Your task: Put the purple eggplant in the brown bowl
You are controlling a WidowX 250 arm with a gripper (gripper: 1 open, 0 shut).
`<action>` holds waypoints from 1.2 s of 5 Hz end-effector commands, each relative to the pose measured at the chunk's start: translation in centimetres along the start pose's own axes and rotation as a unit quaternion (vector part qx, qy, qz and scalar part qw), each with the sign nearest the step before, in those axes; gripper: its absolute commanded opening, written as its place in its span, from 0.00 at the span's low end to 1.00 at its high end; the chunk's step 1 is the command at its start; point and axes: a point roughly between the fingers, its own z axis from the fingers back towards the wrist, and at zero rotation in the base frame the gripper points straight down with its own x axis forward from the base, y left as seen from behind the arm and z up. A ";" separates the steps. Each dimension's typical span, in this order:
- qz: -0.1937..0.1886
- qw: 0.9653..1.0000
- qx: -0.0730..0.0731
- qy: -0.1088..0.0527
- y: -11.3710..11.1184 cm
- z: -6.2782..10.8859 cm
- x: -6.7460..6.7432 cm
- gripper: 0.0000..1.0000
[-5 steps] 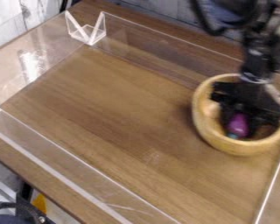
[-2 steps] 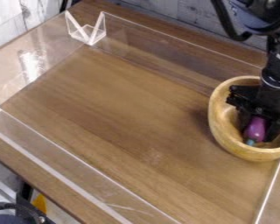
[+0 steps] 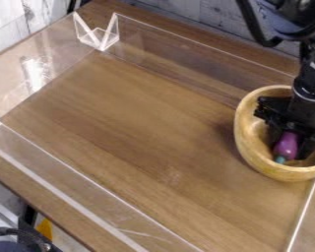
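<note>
"What's different on your feed?"

"The bowl [image 3: 254, 151]. A second ago it sat a bit further left and higher in the frame; now it's against the right edge, lower half, and the gripper [image 3: 294, 116] has shifted right along with it."

"And the eggplant [image 3: 287, 146]?"

"Inside the bowl, toward the lower right of the frame, teal cap [image 3: 280, 158] pointing down at me. It was in there a second ago too."

"Is the tool still on it?"

"The fingers are down inside the rim and clenched. It's dark in there, so I can't tell whether they're pinching the eggplant or just beside it."

"So what does the shift mean?"

"I'd guess I'm dragging the bowl along. The placing looks nearly done; I'd stop the sideways travel, open up and lift straight, or the rim could catch and tip."
</note>
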 end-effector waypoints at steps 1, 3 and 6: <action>-0.015 1.000 0.000 -0.006 0.5 1.1 -0.4 0.00; 0.024 1.000 0.000 -0.010 2.0 1.8 -0.4 0.00; 0.113 0.993 0.005 -0.016 0.1 0.1 0.1 0.00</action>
